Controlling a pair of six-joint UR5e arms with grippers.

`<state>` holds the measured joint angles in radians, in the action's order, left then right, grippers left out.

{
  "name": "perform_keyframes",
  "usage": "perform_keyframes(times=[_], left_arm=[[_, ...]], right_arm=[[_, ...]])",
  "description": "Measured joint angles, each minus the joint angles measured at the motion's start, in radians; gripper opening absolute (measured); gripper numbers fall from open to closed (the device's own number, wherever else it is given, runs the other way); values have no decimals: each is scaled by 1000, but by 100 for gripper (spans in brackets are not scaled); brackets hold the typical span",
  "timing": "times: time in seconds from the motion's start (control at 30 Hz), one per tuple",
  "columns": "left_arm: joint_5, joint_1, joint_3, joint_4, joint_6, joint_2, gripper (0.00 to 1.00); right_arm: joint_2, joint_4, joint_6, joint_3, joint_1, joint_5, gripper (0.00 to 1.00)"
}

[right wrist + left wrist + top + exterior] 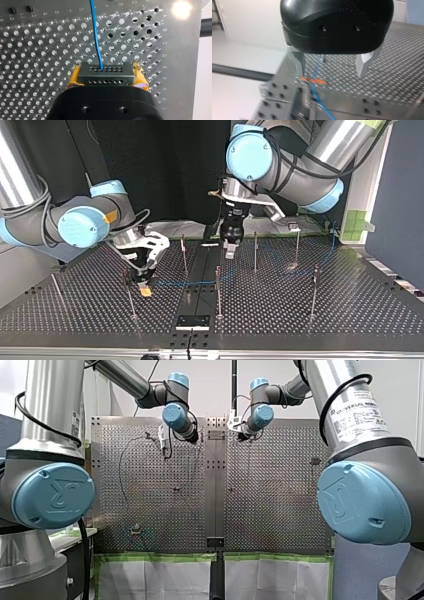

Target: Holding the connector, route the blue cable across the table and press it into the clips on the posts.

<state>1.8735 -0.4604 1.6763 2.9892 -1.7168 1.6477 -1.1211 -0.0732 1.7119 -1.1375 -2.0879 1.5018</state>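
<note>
In the right wrist view my right gripper [107,66] is shut, its yellow pads [73,77] clamping a dark grey connector [105,75]. The blue cable [96,32] leaves the connector and runs ahead over the perforated plate. In the top view this gripper [145,288] hangs low at the left beside a thin post [129,295], and the cable [200,282] trails right past the posts. My left gripper [330,73] is open, its metal fingers [299,62] straddling the cable [318,100] and an orange clip [313,81] below it. In the top view it [230,251] hovers at the middle back.
Several thin posts stand on the perforated table [310,320], among them one at the centre [218,290], one behind [255,251] and two at the right [314,290]. A small black plate [192,322] lies at the near edge. Green tape [160,557] lines the table edge in the front view.
</note>
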Motion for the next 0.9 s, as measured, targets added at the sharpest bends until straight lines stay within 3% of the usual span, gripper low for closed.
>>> perform_keyframes(times=[0.2,0.53,0.9], left_arm=[[58,-59,-36,-14,44,-34,100],[150,-152,-130,28,71,45,100],[202,-164,-208,71,79,139,100]], right_arm=[[0,0,-1,0,4,0,0],[0,0,-2,0,8,0,0],[0,0,-3,0,7,0,0]])
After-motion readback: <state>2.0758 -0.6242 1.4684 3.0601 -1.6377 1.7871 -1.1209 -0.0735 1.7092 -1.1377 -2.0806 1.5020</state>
